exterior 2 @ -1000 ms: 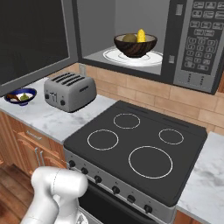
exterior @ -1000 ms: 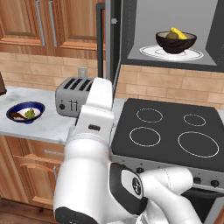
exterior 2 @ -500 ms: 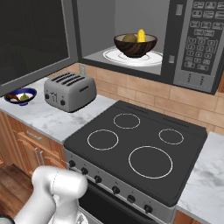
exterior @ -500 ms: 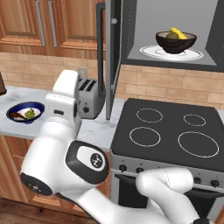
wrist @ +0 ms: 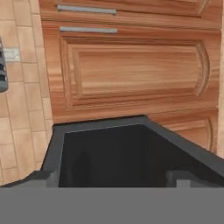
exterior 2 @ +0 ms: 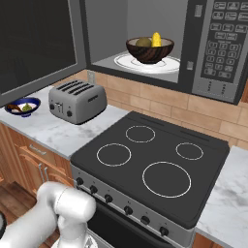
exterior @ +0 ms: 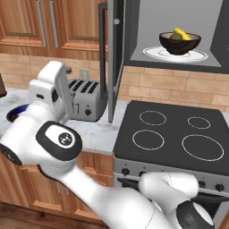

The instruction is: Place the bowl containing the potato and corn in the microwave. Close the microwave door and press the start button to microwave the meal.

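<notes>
The round dark-brown wooden bowl [exterior 2: 149,49] is sitting inside the open grey-steel microwave [exterior 2: 203,53]; the two-finger gripper [wrist: 111,175] is apparently spreading wide, empty.

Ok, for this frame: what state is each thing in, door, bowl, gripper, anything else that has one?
microwave door: swung wide open
bowl: on the turntable plate inside the microwave, holding corn and potato
gripper: open, empty, facing the door
toaster: slots empty
</notes>
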Robot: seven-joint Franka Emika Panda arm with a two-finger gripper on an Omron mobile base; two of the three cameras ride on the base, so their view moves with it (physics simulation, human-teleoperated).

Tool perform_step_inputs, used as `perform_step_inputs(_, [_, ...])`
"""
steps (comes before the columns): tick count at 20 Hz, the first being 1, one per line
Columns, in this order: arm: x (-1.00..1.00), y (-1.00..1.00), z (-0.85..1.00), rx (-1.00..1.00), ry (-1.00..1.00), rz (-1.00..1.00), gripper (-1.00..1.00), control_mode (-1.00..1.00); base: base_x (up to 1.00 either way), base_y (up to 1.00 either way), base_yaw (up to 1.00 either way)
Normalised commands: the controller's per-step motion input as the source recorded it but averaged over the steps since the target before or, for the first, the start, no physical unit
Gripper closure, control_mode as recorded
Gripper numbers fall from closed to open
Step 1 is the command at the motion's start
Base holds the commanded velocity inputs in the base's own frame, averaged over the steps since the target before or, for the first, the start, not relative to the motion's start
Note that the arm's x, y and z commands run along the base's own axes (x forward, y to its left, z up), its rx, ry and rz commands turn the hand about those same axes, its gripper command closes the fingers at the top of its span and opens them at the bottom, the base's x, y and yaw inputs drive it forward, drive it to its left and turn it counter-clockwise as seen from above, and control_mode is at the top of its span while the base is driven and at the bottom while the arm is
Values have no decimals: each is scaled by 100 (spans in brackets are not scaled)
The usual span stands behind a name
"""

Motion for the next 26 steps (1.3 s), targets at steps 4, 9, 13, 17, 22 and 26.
perform_step_inputs(4, [66,2,0,0,10,-16,-100,-100,0,0,0])
perform_step_inputs(9, [67,0,0,0,9,-19,-100,-100,0,0,0])
perform_step_inputs(13, [31,-23,0,0,1,-30,-100,-100,0,0,0])
perform_step_inputs(17, [3,-52,0,0,0,-37,-100,-100,0,0,0])
perform_step_inputs(22, [-11,-88,2,0,-1,-41,-100,-100,0,0,0])
perform_step_inputs(26, [-27,-100,0,2,-8,-40,-100,-100,0,0,0])
